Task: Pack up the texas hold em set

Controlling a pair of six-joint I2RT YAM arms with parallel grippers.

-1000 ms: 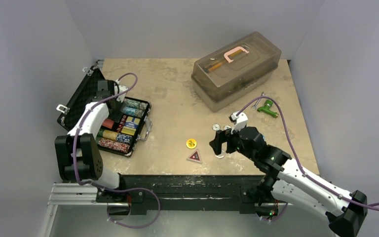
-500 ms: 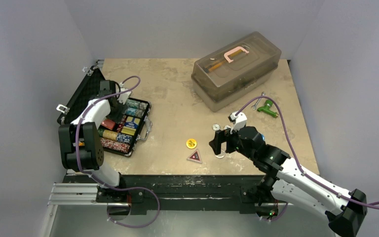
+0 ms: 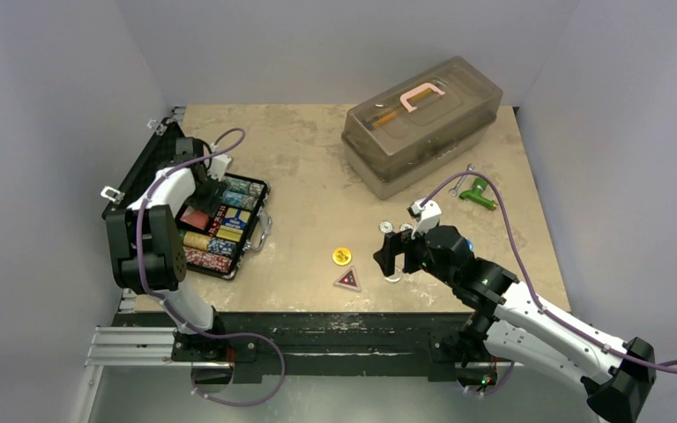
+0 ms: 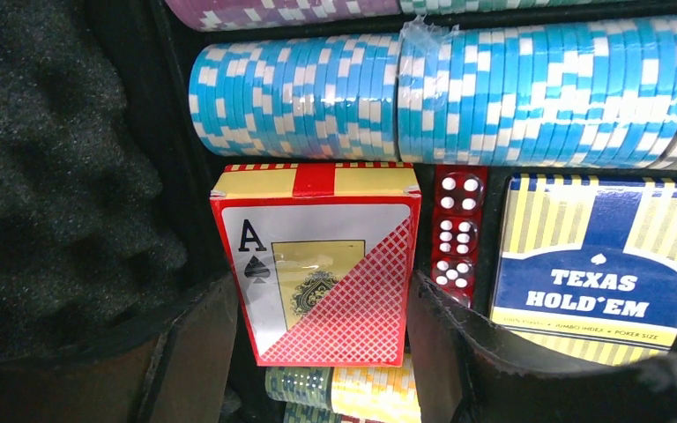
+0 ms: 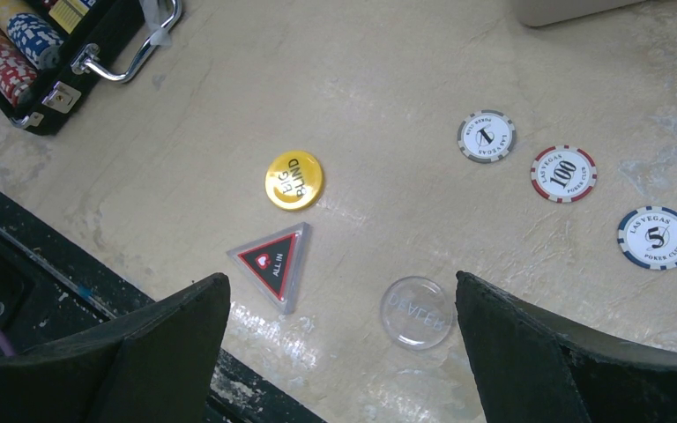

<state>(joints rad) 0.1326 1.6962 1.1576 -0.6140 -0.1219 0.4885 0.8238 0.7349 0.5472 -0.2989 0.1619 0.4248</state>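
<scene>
— How are the arms finished?
— White shells are seen on the left arm (image 3: pixel 169 185) and the right arm (image 3: pixel 538 317), joined by black housings.
— And the wiring?
— A purple cable (image 3: pixel 670 367) is looped along each. Black fingers (image 5: pixel 154 352) are fitted to the right claw (image 5: pixel 341 291).

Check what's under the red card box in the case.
Yellow and dark-green chips poke out from beneath the red card box at its lower edge; anything else under it is covered by the box.
</scene>
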